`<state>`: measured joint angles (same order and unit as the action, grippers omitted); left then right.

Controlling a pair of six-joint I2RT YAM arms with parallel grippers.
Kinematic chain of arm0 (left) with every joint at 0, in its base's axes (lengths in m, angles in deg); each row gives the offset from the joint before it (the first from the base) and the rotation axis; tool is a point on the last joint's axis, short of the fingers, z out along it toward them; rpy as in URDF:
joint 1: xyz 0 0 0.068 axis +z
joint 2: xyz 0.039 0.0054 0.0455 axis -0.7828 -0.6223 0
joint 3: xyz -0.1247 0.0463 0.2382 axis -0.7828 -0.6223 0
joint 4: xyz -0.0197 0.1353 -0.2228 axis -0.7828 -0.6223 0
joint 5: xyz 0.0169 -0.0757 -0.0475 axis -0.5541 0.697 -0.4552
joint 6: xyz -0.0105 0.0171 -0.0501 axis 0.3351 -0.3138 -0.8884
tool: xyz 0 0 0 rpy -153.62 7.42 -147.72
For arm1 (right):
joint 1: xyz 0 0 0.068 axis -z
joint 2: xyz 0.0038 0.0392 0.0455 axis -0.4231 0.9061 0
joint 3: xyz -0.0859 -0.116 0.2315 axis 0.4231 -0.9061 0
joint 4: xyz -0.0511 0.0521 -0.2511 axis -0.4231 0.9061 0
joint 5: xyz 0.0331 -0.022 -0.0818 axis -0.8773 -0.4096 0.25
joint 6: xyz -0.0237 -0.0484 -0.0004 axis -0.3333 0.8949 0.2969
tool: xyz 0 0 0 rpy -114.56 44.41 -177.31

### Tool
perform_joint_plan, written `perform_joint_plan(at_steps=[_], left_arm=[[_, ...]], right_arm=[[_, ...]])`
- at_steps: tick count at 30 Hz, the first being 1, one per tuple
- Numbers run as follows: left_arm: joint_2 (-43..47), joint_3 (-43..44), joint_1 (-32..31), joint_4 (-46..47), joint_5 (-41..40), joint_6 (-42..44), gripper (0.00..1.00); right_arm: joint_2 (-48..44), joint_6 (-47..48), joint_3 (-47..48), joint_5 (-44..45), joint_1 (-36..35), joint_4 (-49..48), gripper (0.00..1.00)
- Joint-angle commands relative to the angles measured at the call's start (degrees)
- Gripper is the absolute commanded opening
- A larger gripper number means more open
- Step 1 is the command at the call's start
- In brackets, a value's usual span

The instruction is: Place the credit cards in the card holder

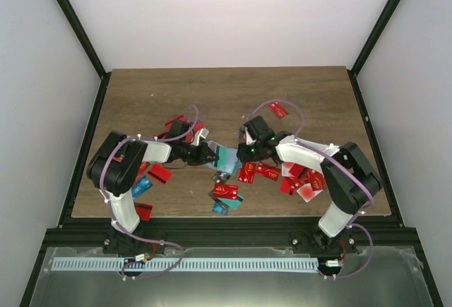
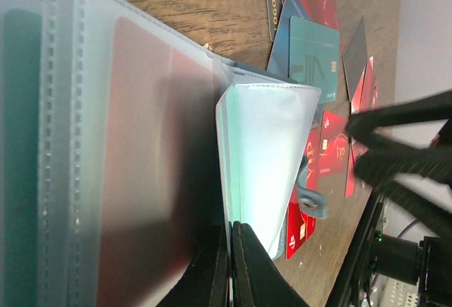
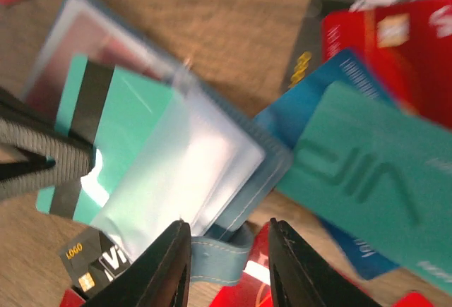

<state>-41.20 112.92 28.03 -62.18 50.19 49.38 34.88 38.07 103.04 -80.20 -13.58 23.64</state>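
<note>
From above, you're early in the job: most of the credit cards (image 1: 247,173) lie loose on the table (image 1: 226,92), in a pile by the left arm, a pile by the right arm and a scatter near the front edge. The card holder (image 1: 227,157) sits open in the middle, between the two arms. The left gripper (image 1: 206,154) is at its left edge and the right gripper (image 1: 248,153) is just beside its right edge. In the left wrist view, your left gripper is clenched on the striped end of a teal card, holding its sleeve up away from the rest. A red card (image 2: 148,152) shows through a sleeve further left, and something teal shows through the outermost one, though you can't tell whether that's a card or the cover. So at least one card looks to be stowed. In the right wrist view, the teal card (image 3: 120,123) with a black stripe is part-way into a sleeve, with its striped end sticking out. Your right gripper has its fingers apart and nothing between them, and the holder's strap (image 3: 215,261) lies on the table past them. That card probably wants seating fully, and then there's the long run of loose cards to bring in.
</note>
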Motion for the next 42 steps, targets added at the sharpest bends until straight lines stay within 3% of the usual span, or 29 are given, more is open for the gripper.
perform_joint_plan(at_steps=[1, 5, 18, 25, 29, 37, 42], left_arm=[[-1.07, 0.02, -0.68, -3.65, -1.84, 1.95, 0.04], [-0.86, -0.06, -0.77, -3.95, -2.16, 2.08, 0.04], [-1.75, 0.93, -1.03, -4.57, -1.3, 2.56, 0.04], [-2.28, 0.57, -0.9, -1.82, 3.19, 2.15, 0.04], [-3.53, -1.34, -1.08, 6.45, 6.77, -2.8, 0.04], [-3.89, -1.81, -2.21, 7.56, -1.37, -7.71, 0.04], [-0.95, -2.17, -5.46, 6.78, -7.73, -12.01, 0.16]], right_arm=[[-2.0, 0.1, 1.51, -3.11, 3.45, -0.56, 0.33], [2.22, -0.2, 2.87, -1.63, 4.48, -0.45, 0.28], [9.97, 0.32, 3.97, -8.42, 4.51, -7.39, 0.16], [13.12, 1.49, 6.94, -1.28, 5.74, -4.24, 0.01], [14.92, 2.68, 7.83, -0.55, 6.18, -3.17, 0.01], [12.51, 1.99, 7.47, -1.74, 6.13, -1.22, 0.01], [8.56, 0.94, 6.29, -3.64, 6.16, -0.34, 0.01]])
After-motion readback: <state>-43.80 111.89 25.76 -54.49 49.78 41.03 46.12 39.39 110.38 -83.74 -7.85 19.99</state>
